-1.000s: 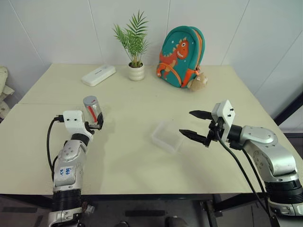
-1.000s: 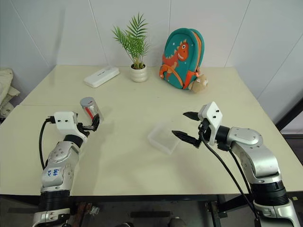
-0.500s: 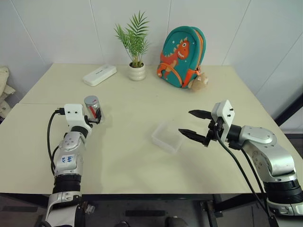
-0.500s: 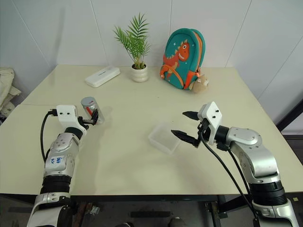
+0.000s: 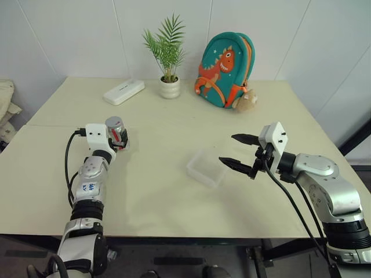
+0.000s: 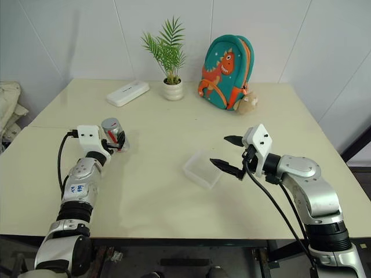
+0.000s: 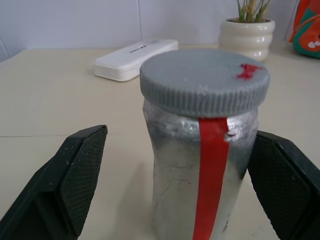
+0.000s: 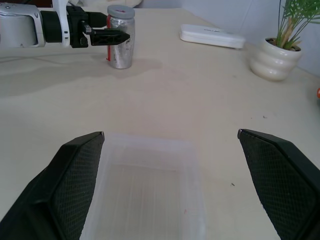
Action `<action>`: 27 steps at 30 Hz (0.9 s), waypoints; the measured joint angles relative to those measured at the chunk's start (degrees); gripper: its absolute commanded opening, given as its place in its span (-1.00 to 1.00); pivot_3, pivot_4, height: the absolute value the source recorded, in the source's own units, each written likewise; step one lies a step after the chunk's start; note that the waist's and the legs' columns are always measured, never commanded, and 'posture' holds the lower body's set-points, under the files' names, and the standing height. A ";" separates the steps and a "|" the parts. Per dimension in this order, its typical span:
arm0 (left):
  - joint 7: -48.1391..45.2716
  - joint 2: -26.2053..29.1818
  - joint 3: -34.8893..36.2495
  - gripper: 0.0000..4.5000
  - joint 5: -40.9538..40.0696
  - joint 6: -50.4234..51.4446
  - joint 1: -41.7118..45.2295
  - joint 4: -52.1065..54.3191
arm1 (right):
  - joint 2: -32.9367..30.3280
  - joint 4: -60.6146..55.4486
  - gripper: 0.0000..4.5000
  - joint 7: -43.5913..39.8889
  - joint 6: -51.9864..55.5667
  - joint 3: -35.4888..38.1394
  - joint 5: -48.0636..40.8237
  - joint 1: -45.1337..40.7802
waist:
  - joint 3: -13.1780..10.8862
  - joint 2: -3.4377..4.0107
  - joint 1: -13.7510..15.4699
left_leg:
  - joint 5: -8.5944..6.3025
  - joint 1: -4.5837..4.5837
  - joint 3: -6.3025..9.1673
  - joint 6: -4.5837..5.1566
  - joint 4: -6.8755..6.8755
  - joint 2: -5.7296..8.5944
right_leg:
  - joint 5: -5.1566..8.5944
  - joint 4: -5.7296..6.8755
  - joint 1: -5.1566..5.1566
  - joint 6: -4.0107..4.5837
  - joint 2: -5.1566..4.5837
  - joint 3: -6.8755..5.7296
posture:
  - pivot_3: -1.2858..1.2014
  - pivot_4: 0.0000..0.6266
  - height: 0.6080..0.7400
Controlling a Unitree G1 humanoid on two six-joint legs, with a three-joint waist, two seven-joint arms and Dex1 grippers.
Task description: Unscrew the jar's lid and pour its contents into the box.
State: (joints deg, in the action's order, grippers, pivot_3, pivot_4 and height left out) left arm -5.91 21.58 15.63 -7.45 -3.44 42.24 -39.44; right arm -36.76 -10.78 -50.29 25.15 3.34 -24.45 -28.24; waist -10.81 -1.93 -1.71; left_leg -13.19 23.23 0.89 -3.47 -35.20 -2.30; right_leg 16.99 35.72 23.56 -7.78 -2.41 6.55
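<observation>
Between the spread black fingers of our left gripper (image 7: 175,200) stands the small silvery-grey cylindrical jar (image 7: 200,190) with its red vertical stripe, upright on the pale table (image 5: 156,174). One finger (image 7: 65,185) stands clear of it on one side; the other is just beside its wall, and we cannot tell whether it touches. The round flat grey ribbed lid (image 7: 204,80), with a small red mark on top, sits on the jar. Beyond the jar lie a flat white oblong device (image 7: 136,59) and a white plant pot (image 7: 250,37). Our right gripper (image 5: 239,152) hangs with its fingers wide apart and nothing between them, just beside and above the shallow square clear plastic box (image 5: 206,168), which lies ahead of its fingertips.
</observation>
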 measured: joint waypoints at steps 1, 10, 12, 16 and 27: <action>-0.16 0.04 -0.03 0.98 0.07 -0.63 0.44 -0.61 | 0.00 0.00 1.00 0.12 0.00 0.00 0.08 -0.04 | 0.00 0.00 0.09 | 0.00 0.00 0.00 0.00 0.00 0.00 | 0.00 0.00 0.00 0.00 0.00 0.00 | 0.03 -0.52 1.00; -2.38 0.68 -1.05 0.98 0.70 -3.77 3.34 -6.83 | 0.01 0.06 1.00 1.01 0.04 0.00 0.43 -0.33 | 0.00 0.00 0.07 | 0.00 0.00 -0.01 0.00 0.00 0.00 | 0.00 0.01 0.00 0.00 0.01 0.00 | 0.03 -0.52 1.00; -2.96 0.74 -1.06 0.98 0.70 -3.81 4.05 -8.22 | 0.02 0.07 1.00 1.06 0.08 0.00 0.43 -0.46 | 0.00 0.00 0.10 | 0.00 0.00 -0.01 0.00 0.00 0.00 | 0.00 0.01 0.00 0.00 0.00 0.00 | 0.03 -0.52 1.00; -3.71 0.83 -1.12 0.43 0.75 -4.45 5.22 -10.47 | 0.18 0.07 1.00 1.18 0.11 -0.01 0.44 -0.92 | 0.00 0.00 0.08 | 0.00 0.00 -0.01 0.00 0.00 0.00 | 0.00 0.01 0.00 -0.01 0.01 -0.01 | 0.03 -0.52 1.00; -5.16 0.76 -1.38 -0.11 0.77 -7.85 6.09 -11.53 | 0.58 0.19 1.00 1.75 0.55 -0.58 0.55 -1.68 | 0.00 0.00 0.07 | 0.00 0.01 -0.02 0.00 0.00 0.00 | -0.01 0.03 0.02 -0.01 0.01 -0.01 | 0.03 -0.52 1.00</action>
State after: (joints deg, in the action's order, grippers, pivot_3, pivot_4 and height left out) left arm -11.07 22.34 14.26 -6.68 -11.29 48.33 -50.96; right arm -36.17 -10.59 -48.53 25.70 2.75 -23.90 -29.92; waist -10.81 -1.93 -1.64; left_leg -13.19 23.24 0.87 -3.48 -35.20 -2.30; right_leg 16.99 35.75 23.58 -7.80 -2.39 6.54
